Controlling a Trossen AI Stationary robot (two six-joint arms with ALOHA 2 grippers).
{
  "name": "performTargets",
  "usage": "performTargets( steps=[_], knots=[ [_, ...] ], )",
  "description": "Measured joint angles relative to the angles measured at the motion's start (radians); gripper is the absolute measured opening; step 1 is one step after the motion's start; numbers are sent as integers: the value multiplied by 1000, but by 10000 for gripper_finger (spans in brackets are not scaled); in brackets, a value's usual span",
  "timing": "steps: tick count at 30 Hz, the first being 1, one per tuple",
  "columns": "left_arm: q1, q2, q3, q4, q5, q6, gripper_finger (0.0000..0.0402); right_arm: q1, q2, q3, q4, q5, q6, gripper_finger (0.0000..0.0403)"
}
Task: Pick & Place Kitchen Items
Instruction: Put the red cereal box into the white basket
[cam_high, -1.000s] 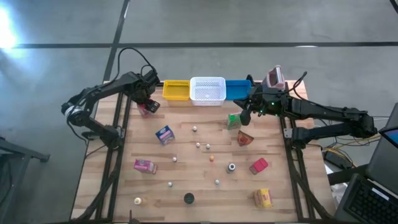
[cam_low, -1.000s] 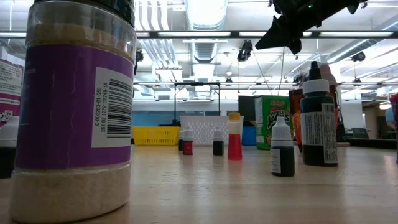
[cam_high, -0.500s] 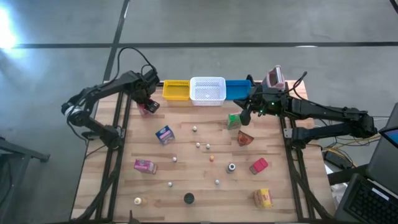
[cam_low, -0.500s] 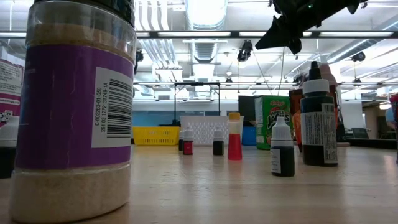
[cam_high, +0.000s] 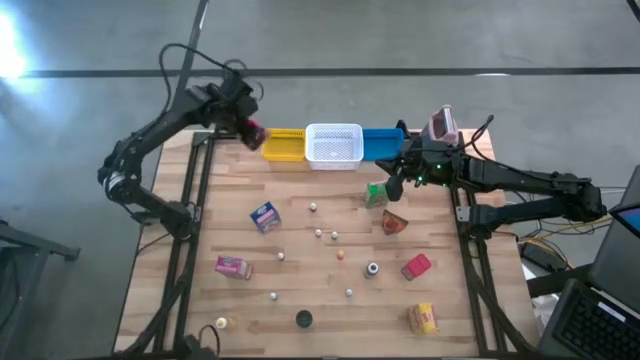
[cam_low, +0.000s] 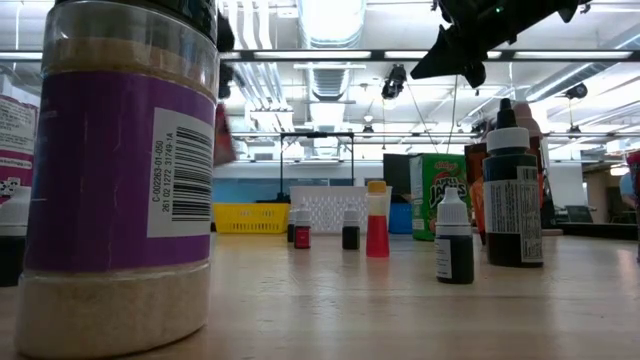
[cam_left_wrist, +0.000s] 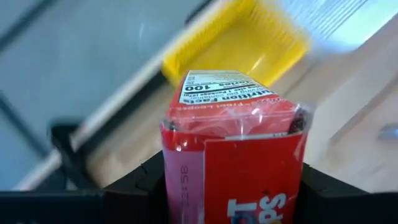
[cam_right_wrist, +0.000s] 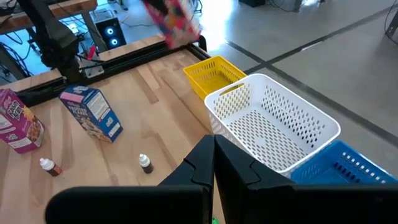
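Note:
My left gripper (cam_high: 250, 128) is shut on a red packet (cam_left_wrist: 233, 155) and hangs above the table's far left corner, just left of the yellow bin (cam_high: 283, 145). In the low view the packet (cam_low: 222, 135) peeks out from behind a large jar, and the right wrist view catches it too (cam_right_wrist: 174, 18). My right gripper (cam_high: 393, 185) is shut and empty, hovering over a green packet (cam_high: 376, 194) that stands on the table. Blue (cam_high: 265, 216), pink (cam_high: 233, 266), another red (cam_high: 416, 266) and yellow (cam_high: 423, 318) packets lie on the wood. My left gripper pinches the red packet between its two fingers, one on each narrow side (cam_left_wrist: 177, 180). The fingers (cam_left_wrist: 140, 186) slant downward. The packet's printed end (cam_left_wrist: 217, 90) sticks out ahead of them. It is lifted clear of the table.
The white bin (cam_high: 334, 146) and blue bin (cam_high: 382, 143) stand in a row with the yellow one at the far edge, next to a pink-grey device (cam_high: 441, 125). A brown-red packet (cam_high: 394, 222) and several small bottles (cam_high: 372, 268) dot the middle. The large jar (cam_low: 115, 180) blocks the low view's left.
My left gripper has risen from the table's far left part with the red packet, moving toward the far edge and the yellow bin and tipping as it went. The packet, which was down at the table, now hangs clear above it.

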Motion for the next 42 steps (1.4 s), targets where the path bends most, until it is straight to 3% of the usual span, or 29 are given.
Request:
performTargets(
  steps=[7, 11, 19, 28, 35, 42],
  knots=[
    [-12, 9, 99, 197, 226, 53, 197, -2, 0, 0, -1, 0, -8, 8],
    [-36, 66, 126, 275, 273, 97, 197, -12, -8, 6, -1, 0, -7, 8],
    [-70, 276, 259, 289, 277, 265, 197, -66, -37, 9, -1, -2, 25, 8],
    [-90, 481, 474, 222, 275, 346, 197, -80, -35, 9, -8, -8, 30, 8],
    [-99, 563, 568, 189, 269, 400, 197, -81, -43, 9, -9, -8, 27, 8],
    [-113, 603, 574, 171, 238, 433, 197, -81, -42, 9, -9, -7, 26, 8]
  ],
)
